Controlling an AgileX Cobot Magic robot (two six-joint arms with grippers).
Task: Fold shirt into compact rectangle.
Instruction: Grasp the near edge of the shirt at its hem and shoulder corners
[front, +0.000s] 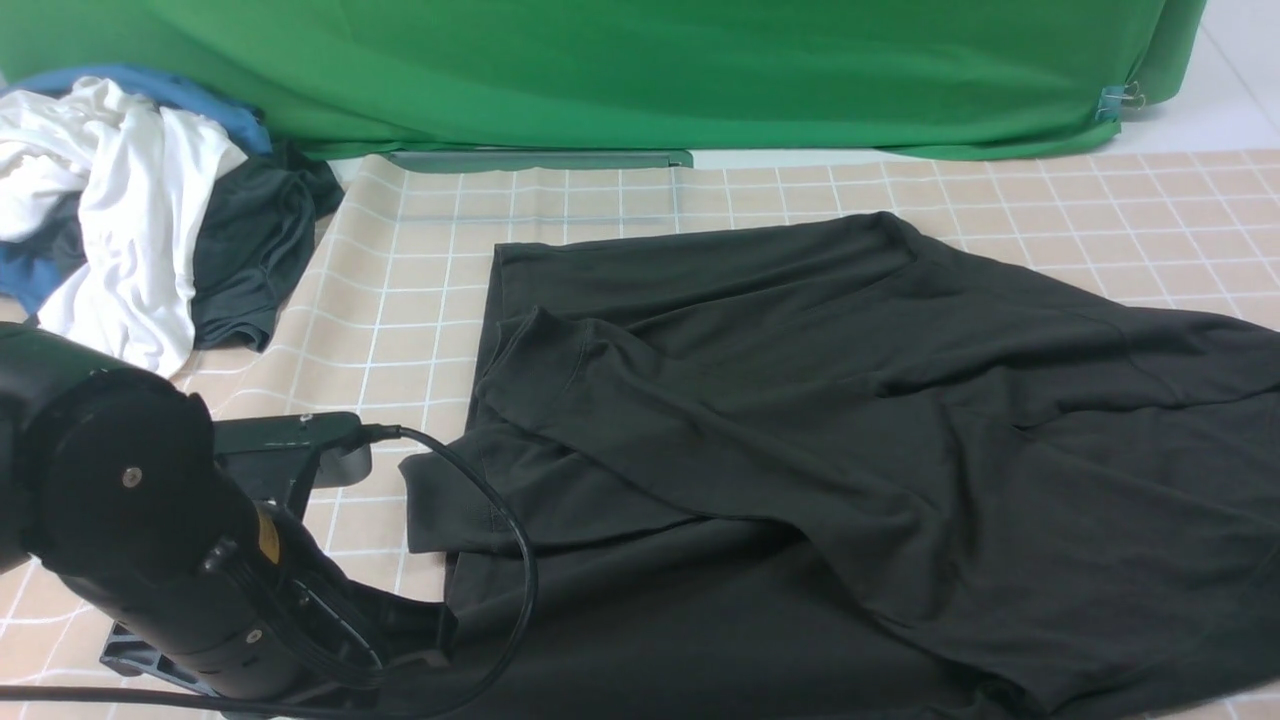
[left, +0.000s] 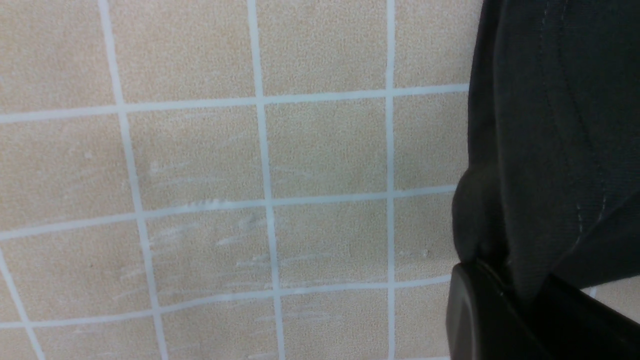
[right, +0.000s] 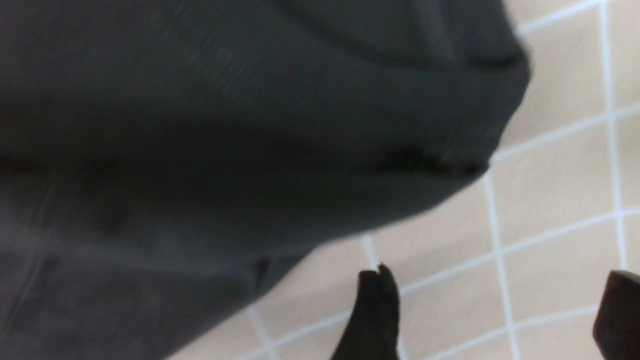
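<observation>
Now, at the far left of the checked mat (front: 420, 300), a heap of clothes is seen: a white shirt (front: 130, 200) is draped over a blue garment (front: 150, 90), with a dark grey garment (front: 255, 250) tucked against its right side. The far edge is closed off by a green backdrop (front: 640, 70), and a clip (front: 1115, 100) is fixed at its far right corner.

The black shirt (front: 850, 420) is spread rumpled across the middle and right of the mat, with one sleeve laid back over the body. Its right side is cut off by the front view.

The near left is filled by the left arm (front: 130, 520), lowered at the black shirt's near left edge, part of which is hidden by it. A black cable (front: 500, 520) is looped from the arm across the left sleeve. The left gripper (left: 525, 300) is seen clamped tight, with a fold of the black shirt's edge pinched between its fingers just above the mat.

The right arm is not caught by the front view. From its wrist, the right gripper (right: 497, 320) is shown with its fingers (right: 375, 310) set wide apart and nothing held between them. Bare mat is seen beneath, and the black shirt's blurred edge lies just beyond the tips.
</observation>
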